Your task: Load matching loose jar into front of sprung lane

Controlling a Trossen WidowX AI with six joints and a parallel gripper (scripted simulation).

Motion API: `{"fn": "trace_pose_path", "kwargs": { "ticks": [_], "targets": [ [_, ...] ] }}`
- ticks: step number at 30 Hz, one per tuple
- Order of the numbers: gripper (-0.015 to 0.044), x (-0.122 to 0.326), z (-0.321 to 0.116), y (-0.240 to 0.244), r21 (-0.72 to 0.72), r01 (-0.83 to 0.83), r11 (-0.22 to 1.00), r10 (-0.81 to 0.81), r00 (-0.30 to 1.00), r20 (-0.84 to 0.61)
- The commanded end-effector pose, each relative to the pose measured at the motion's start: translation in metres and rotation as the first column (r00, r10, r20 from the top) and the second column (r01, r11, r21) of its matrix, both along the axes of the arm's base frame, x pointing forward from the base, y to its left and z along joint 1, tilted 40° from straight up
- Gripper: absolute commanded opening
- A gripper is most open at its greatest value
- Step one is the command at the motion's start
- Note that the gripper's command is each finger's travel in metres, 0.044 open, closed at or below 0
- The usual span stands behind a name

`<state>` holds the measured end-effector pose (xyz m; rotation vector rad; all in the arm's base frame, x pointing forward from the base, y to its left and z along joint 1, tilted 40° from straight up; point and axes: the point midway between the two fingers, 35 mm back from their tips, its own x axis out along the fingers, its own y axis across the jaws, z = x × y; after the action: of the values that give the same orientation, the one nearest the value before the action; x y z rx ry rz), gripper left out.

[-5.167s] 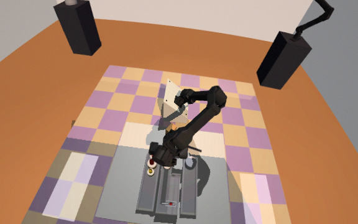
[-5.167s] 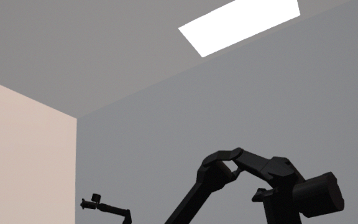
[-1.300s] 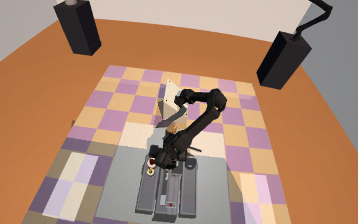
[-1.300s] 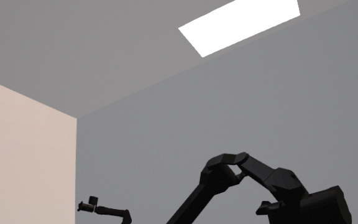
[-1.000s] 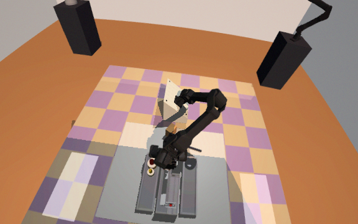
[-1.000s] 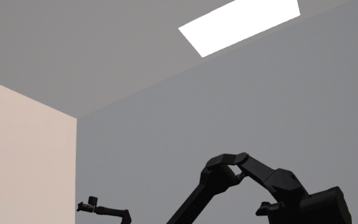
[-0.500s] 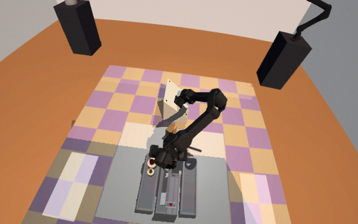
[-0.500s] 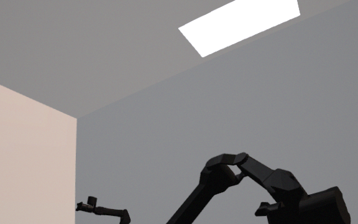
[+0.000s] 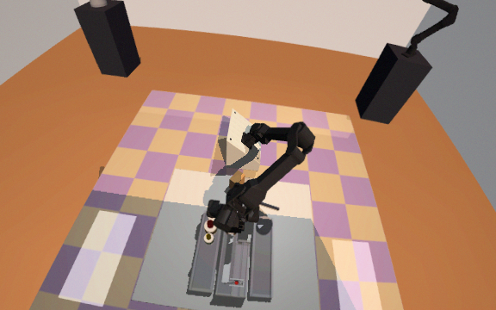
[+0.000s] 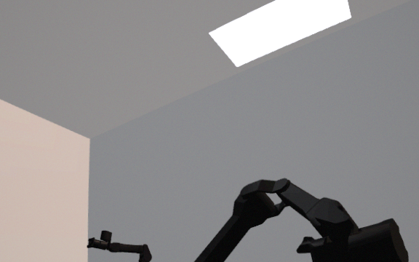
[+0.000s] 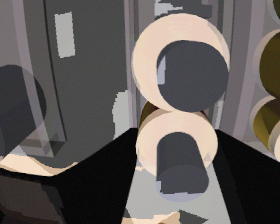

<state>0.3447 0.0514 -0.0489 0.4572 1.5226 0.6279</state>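
Well, nearest the wrist camera, the jaws stand roughly half open, one black finger on each side of a jar (image 11: 149,142) with a pale round top and a dark grey knob. They have hold of it. Just beyond is a second jar (image 11: 143,62) with the same sort of top and knob, overlapping the first in this view; whether the two touch, I cannot tell. Both line up with the middle lane (image 9: 230,298), the one with a clear fitting (image 9: 239,263) inside and a small red spot (image 9: 236,282) at the end well away from the arm. How the held jar's base sits on the lane floor is hidden.

Beside that lane, on the same grey bench (image 9: 291,258), run two more trays: the left-hand one (image 9: 204,269) in the top view carries a jar with a dark red knob (image 9: 210,225) and one with an olive knob (image 9: 208,237); the right-hand one (image 9: 261,267) has a dark round shape in it, too unclear to name. The black arm (image 9: 280,170) (image 10: 254,204) bends over the trays. Past it stands a pale, slanted box (image 9: 243,151) on the checked floor, and farther off are two tall black pedestals (image 9: 109,43) (image 9: 396,82).
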Motion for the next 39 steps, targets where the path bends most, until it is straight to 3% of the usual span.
{"fn": "trace_pose_path", "kwargs": {
  "ticks": [1,35,39],
  "targets": [
    [0.0000,0.0011,0.0008,0.0014,0.009,0.001,1.000,-0.001,1.000,0.009],
    [0.0000,-0.0046,-0.0003,-0.0005,0.009,0.001,1.000,-0.001,1.000,0.009],
    [0.0105,-0.0040,-0.0005,-0.0005,0.009,0.001,1.000,-0.001,1.000,0.009]
  ]
}}
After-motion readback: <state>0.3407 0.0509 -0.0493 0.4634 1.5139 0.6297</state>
